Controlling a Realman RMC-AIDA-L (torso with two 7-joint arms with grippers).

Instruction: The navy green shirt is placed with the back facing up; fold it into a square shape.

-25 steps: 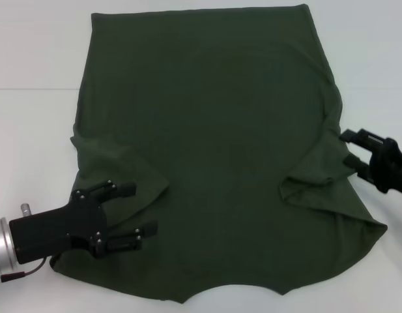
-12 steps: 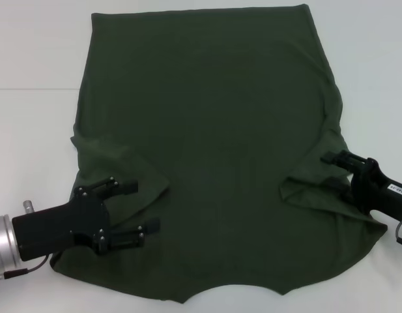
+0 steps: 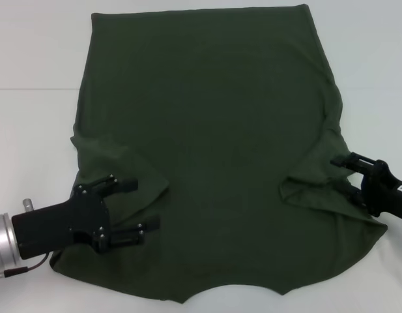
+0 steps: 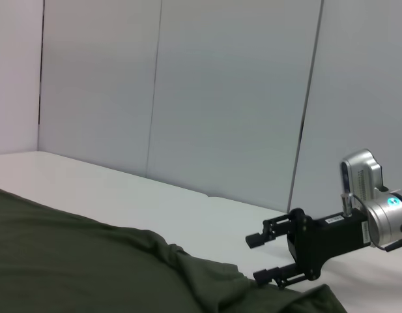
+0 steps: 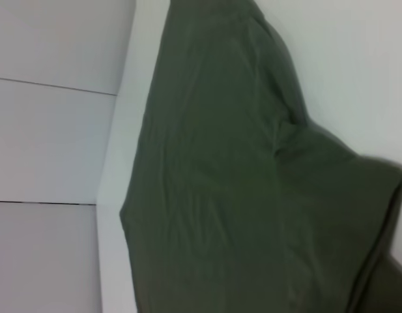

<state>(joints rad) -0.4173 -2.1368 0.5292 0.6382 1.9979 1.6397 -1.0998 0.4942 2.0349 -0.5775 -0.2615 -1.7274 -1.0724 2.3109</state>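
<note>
The navy green shirt [image 3: 214, 150] lies spread flat on the white table, both short sleeves folded inward over the body. My left gripper [image 3: 139, 206] is open and low over the folded left sleeve at the shirt's near-left part. My right gripper [image 3: 337, 173] is open at the shirt's right edge, by the folded right sleeve [image 3: 311, 182]. The left wrist view shows the shirt [image 4: 90, 267] and, farther off, the right gripper [image 4: 260, 258] with its fingers apart just above the cloth. The right wrist view shows the shirt, the table and the wall panels.
The white table [image 3: 31, 130] shows bare on both sides of the shirt. The shirt's neckline lies towards me. Grey wall panels [image 4: 220, 98] stand behind the table.
My right gripper has moved nearer to me and in over the shirt's right sleeve area, then eased slightly back to the right. The left gripper has hardly moved.
</note>
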